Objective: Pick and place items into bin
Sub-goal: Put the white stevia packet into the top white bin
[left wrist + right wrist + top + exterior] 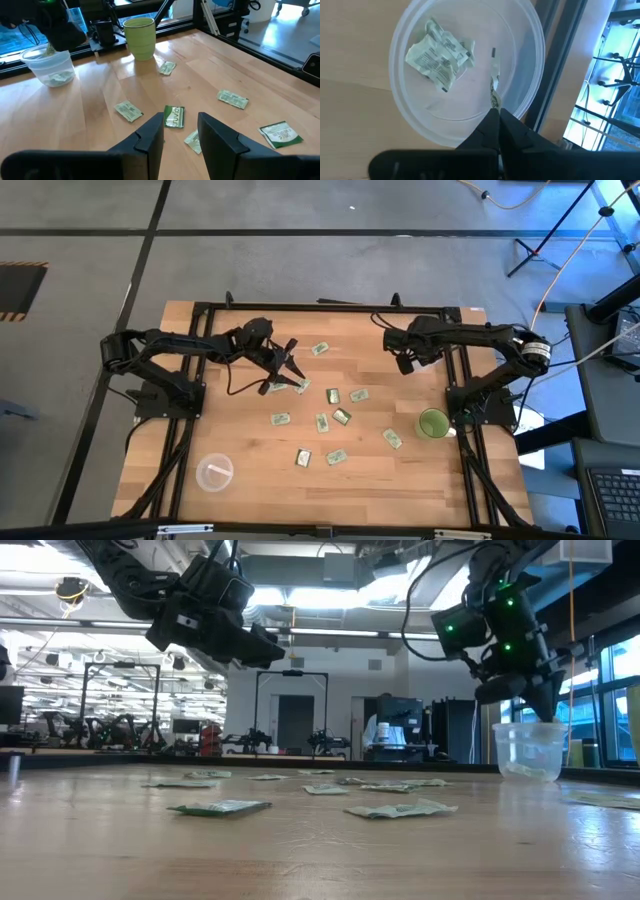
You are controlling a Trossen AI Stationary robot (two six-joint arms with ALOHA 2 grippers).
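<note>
The right claw is pinching a thin green packet by its edge, hanging it over the clear plastic bin so it can drop in. A crumpled pale green packet lies inside, toward ten o'clock. The left claw is part open, high above the wooden table, with a darker green packet ahead of it.

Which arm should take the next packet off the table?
Left. The left gripper is open above the loose packets, with a dark green packet just ahead of it. The right gripper is shut on a held packet over the clear bin, away from the pile.
</note>
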